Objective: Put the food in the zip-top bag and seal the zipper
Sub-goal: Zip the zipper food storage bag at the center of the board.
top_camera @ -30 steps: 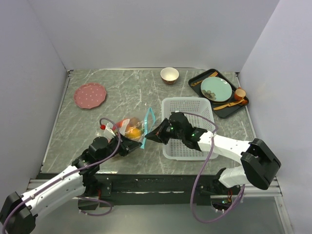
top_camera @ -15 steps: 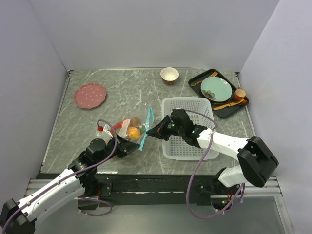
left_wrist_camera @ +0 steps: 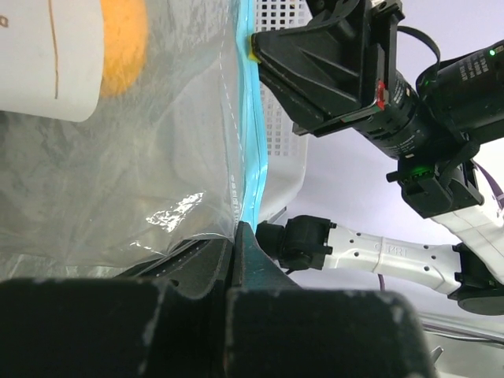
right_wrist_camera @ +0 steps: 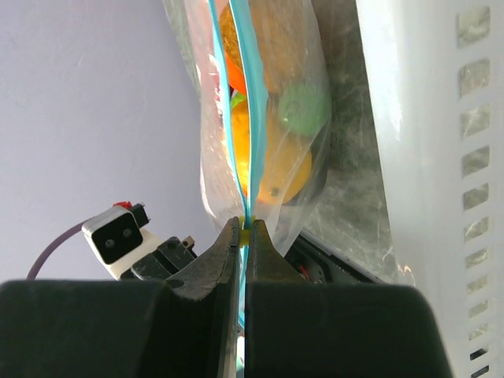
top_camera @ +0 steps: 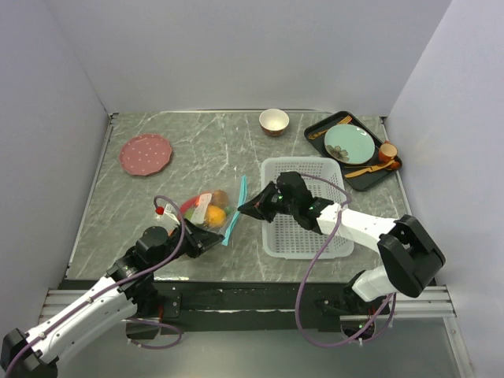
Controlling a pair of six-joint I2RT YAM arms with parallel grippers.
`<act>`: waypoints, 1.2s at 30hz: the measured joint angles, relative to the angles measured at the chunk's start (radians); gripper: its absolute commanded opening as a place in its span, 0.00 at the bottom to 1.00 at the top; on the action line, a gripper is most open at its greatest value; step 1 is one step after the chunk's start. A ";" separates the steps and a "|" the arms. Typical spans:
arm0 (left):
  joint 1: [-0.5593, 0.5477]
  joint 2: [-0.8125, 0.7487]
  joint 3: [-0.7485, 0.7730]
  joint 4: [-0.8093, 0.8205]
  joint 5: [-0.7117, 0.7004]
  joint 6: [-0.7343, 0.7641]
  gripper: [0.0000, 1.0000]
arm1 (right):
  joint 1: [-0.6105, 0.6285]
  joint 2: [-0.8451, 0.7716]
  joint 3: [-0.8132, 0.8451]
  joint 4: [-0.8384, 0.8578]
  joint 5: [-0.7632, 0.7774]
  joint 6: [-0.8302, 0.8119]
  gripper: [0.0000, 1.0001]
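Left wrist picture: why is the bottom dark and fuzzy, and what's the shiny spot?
Left wrist view: the left gripper sits at the lens, out of focus; the shiny spot is glare on the zip-top bag. Right wrist view: same blur.

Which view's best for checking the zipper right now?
Right wrist: the zipper runs up the frame, large and sharp, from the shut right gripper. Left wrist shows the stretch from the shut left gripper up to the right one. Top external shows only a thin teal line between both grippers.
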 measured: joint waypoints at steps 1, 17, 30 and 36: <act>0.000 0.002 0.000 0.002 0.000 -0.003 0.16 | -0.002 0.003 0.005 0.000 -0.001 -0.004 0.00; -0.017 0.067 0.187 -0.145 0.016 0.095 0.97 | -0.050 0.126 0.174 -0.116 0.080 -0.227 0.00; 0.022 0.263 0.528 -0.335 -0.252 0.212 0.99 | 0.017 0.206 0.516 -0.438 0.129 -0.673 0.07; 0.045 0.205 0.651 -0.470 -0.463 0.226 0.99 | 0.039 0.206 0.777 -0.609 0.076 -0.820 0.15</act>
